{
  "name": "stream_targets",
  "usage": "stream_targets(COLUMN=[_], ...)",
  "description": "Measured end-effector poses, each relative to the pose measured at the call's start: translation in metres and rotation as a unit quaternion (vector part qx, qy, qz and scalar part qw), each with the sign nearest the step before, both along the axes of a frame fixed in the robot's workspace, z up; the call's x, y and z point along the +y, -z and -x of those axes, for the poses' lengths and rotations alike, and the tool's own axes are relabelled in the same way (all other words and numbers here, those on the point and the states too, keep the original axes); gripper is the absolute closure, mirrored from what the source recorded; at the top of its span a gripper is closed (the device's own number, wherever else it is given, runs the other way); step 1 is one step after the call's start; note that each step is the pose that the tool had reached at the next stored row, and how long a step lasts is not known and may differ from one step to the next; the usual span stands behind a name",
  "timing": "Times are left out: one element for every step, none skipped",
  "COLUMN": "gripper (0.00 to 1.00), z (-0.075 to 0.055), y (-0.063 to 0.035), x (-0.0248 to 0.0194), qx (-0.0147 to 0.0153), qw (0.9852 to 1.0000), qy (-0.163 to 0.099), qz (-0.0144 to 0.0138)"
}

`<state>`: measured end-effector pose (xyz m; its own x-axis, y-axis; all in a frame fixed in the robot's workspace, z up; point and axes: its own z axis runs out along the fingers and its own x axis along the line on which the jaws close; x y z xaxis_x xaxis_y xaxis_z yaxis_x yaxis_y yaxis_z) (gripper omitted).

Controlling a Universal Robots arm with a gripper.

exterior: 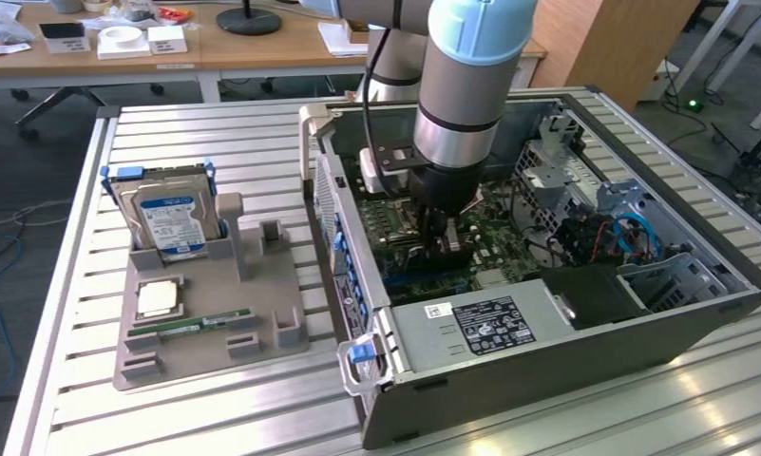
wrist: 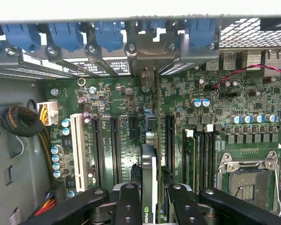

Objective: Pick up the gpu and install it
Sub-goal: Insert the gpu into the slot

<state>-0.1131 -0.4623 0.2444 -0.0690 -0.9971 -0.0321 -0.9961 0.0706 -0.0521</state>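
In the wrist view the gpu (wrist: 150, 161) shows edge-on, a thin dark card with a logo on its near edge. It stands upright over the motherboard (wrist: 126, 101) between two black slots. Its silvery end bracket (wrist: 149, 51) reaches the case's rear wall among the blue clips. My gripper (wrist: 152, 190) is shut on the card, with one black finger (wrist: 129, 201) on each side. In the exterior view the gripper (exterior: 439, 239) is lowered deep into the open computer case (exterior: 684, 309), just above the motherboard, and the gpu (exterior: 437, 255) is a dark shape under it.
A grey holder tray (exterior: 202, 356) at the exterior view's left carries a silver hard drive (exterior: 167, 220), a processor chip (exterior: 159, 299) and a green memory stick (exterior: 193, 326). Inside the case are the power supply (exterior: 482, 325), cables (wrist: 23, 119), the CPU socket (wrist: 246, 180) and a white slot (wrist: 77, 150).
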Motion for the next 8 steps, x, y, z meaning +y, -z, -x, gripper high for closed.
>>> stream_targets(gripper=[0.74,0.74,0.74,0.74,0.74,0.74,0.74,0.74], z=[0.0,0.0,0.0,0.0001,0.0002,0.0002,0.0002,0.0002], y=[0.0,0.0,0.0,0.0001,0.0001,0.0001,0.0001,0.0001], x=[0.0,0.0,0.0,0.0,0.0,0.0,0.0,0.0], qx=[0.0,0.0,0.0,-0.0001,-0.0001,0.0,0.0,0.0], qw=[1.0,1.0,1.0,1.0,1.0,1.0,1.0,1.0], qy=[0.0,0.0,0.0,0.0,0.0,0.0,0.0,0.0], qz=[0.0,0.0,0.0,-0.0001,0.0,0.0,0.0,0.0])
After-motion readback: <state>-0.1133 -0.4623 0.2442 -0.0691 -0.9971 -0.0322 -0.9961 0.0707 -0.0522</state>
